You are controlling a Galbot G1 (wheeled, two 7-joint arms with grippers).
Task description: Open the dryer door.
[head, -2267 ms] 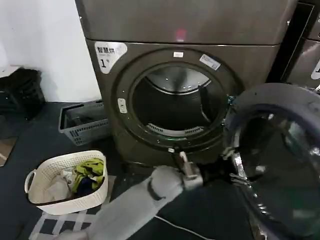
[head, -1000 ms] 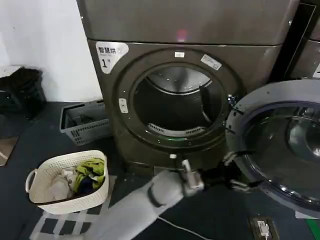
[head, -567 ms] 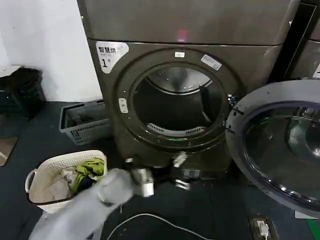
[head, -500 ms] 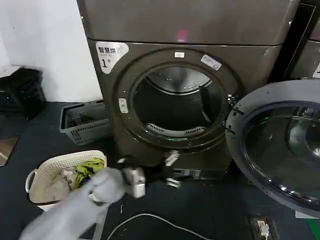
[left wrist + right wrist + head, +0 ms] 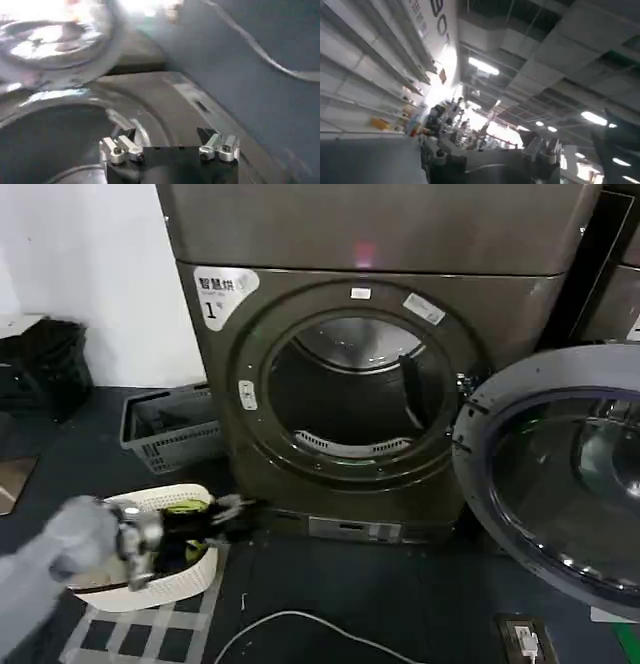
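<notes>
One door (image 5: 560, 484), wide and stiff on its hinge, hangs swung open right of the dryer (image 5: 350, 364); take its chrome rim; your left hand (image 5: 225, 512), fingers spread, holds nothing.

door (image 5: 560, 484): I see it cut by right edge | left gripper (image 5: 222, 514): motion-blurred, I can't read its fingers | second machine (image 5: 622, 274): mostly out of frame

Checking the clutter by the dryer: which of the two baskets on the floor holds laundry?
The white basket, nearest the left gripper, holds clothes. The grey basket by the wall looks empty.
</notes>
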